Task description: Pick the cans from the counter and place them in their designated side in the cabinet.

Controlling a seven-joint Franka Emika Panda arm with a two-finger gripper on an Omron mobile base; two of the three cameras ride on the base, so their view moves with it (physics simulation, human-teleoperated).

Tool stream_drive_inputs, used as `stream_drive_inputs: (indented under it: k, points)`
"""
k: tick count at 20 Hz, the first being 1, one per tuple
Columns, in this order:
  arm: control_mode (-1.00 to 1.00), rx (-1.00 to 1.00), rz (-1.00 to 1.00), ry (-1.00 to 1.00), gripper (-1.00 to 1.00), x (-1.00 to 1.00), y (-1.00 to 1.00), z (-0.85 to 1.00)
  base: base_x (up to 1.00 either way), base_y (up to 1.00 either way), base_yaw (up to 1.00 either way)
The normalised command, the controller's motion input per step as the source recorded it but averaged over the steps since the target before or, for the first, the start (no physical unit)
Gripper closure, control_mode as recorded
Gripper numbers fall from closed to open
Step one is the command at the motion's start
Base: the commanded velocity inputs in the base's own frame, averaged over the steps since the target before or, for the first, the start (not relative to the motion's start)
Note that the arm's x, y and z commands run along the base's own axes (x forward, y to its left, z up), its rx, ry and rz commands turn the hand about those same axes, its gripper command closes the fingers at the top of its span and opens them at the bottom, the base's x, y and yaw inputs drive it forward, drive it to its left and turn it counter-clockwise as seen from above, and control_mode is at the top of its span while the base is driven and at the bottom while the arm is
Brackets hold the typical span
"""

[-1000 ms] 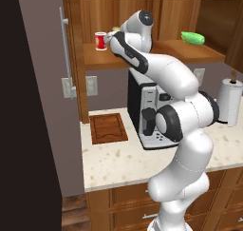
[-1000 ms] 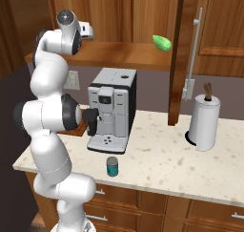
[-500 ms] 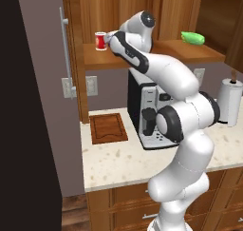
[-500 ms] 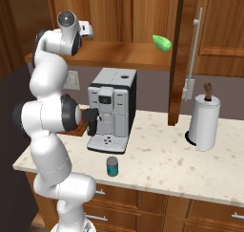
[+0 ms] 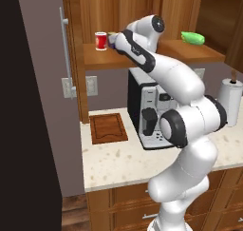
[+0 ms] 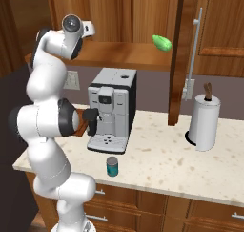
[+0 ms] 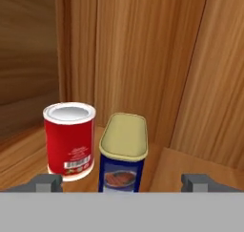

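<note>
The dark blue can with a yellow top (image 7: 123,152) stands upright on the brown wooden shelf board (image 7: 176,169) of the open cabinet (image 5: 142,16), between the gripper (image 7: 121,182)'s spread fingertips (image 7: 46,182), released and ungripped. Just beside it, on the gripper's left in the hand view, stands a red can with white rim (image 7: 70,139). The white arm (image 5: 156,68) stretches up and forward to the shelf. The teal can with grey lid (image 6: 112,166) stands far below on the beige speckled counter (image 6: 162,164), before a silver coffee machine (image 6: 112,109).
</note>
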Motion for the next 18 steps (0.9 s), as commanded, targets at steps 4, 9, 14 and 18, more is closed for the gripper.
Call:
stream_drive_inputs:
  k: [4,9,14,18]
  points:
    - [-1.00,0.00,0.07,-0.04,-1.00,-0.37,-0.19,0.15,0.00,0.00,0.00]
    - [-1.00,0.00,0.07,-0.01,-1.00,-0.55,-0.13,0.20,0.00,0.00,0.00]
    - [-1.00,0.00,0.06,0.00,-1.00,-0.54,-0.05,0.15,0.00,0.00,0.00]
    - [-1.00,-0.01,0.04,0.00,-1.00,-0.60,-0.02,0.16,0.00,0.00,0.00]
